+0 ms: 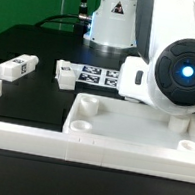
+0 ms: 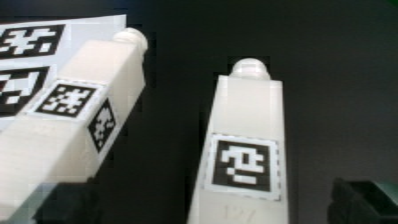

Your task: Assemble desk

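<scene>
Black two-finger gripper (image 2: pixel 217 203), jaws wide open and empty, points towards short square white plastic tagged leg (image 2: pixel 249 130), likely lining up a grasp for white rimmed tray-like desk top (image 1: pixel 132 124).

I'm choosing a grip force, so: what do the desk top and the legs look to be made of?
Desk top: seemingly hard white plastic, moulded-looking, with a rounded rim, round sockets and a soft sheen. Legs: likely the same white plastic, smooth and slightly glossy on the edges. Their black-and-white tags look like flat printed stickers, possibly paper.
</scene>
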You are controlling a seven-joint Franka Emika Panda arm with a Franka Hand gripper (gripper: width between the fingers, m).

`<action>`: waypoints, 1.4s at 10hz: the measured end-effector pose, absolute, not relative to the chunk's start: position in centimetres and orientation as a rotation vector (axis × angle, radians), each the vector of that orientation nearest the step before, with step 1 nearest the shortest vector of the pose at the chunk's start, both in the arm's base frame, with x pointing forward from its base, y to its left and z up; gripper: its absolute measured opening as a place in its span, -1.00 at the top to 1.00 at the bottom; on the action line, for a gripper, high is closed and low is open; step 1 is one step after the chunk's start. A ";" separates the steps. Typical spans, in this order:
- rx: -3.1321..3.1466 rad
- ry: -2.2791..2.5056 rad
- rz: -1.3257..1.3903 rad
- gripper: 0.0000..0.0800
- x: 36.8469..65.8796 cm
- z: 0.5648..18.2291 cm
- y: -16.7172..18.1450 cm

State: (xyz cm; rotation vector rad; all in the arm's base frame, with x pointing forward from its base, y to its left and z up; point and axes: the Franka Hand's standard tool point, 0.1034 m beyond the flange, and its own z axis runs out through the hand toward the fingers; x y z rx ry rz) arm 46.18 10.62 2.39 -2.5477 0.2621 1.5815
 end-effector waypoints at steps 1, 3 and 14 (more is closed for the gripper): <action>-2.551 0.261 1.580 -0.62 46.1 2.1 10.8; -2.562 0.257 1.566 -0.62 46.1 1.6 11.1; -2.574 0.250 1.542 0.29 46.6 2.4 11.1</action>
